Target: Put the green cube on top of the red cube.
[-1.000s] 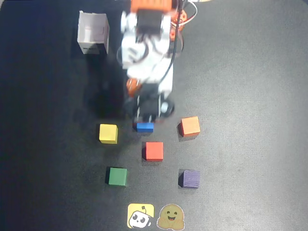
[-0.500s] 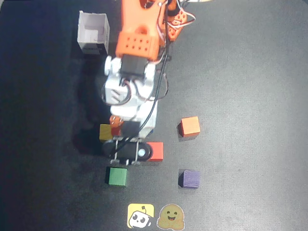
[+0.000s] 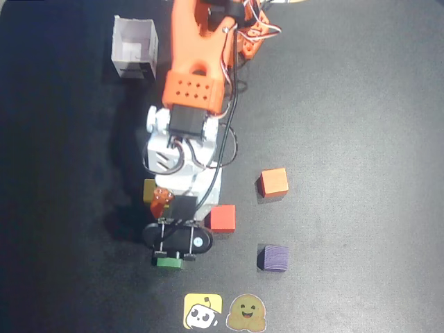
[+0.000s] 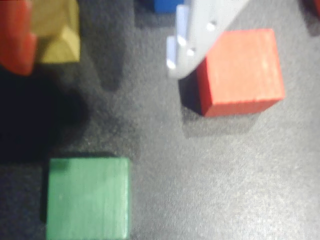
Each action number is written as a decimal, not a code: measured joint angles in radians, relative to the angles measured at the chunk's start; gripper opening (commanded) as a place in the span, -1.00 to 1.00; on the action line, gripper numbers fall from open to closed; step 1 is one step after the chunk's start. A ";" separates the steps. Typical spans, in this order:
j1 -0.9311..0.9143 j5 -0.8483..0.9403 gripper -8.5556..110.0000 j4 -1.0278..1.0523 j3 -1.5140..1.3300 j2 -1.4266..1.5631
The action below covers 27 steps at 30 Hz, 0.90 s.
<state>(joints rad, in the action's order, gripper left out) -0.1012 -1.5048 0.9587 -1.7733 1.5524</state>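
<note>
The green cube (image 4: 87, 197) lies on the dark mat at the bottom left of the wrist view. In the overhead view only its edge (image 3: 168, 262) shows below the black wrist camera. The red cube (image 4: 240, 72) sits at the upper right, just behind the white finger (image 4: 192, 40); it also shows in the overhead view (image 3: 223, 218). My gripper (image 4: 97, 67) is open and empty, with bare mat between the orange finger (image 4: 15, 37) and the white one. The green cube is apart from both fingers. In the overhead view the gripper (image 3: 182, 208) is above the green cube, left of the red cube.
A yellow cube (image 4: 57, 32) sits right beside the orange finger, and shows partly in the overhead view (image 3: 148, 190). A lighter orange cube (image 3: 273, 182) and a purple cube (image 3: 273, 257) lie to the right. A white box (image 3: 134, 48) stands at the upper left. Something blue (image 4: 167, 5) shows at the wrist view's top edge.
</note>
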 measured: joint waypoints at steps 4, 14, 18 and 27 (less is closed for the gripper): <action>-0.005 -0.008 -0.48 -0.031 0.014 -0.029; -0.008 -0.008 -0.48 -0.044 0.115 -0.138; -0.008 -0.008 -0.48 -0.043 0.155 -0.173; -0.008 0.005 -0.48 0.005 0.268 -0.281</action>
<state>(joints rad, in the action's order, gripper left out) -0.1089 -1.5002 0.9633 -1.5048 1.2717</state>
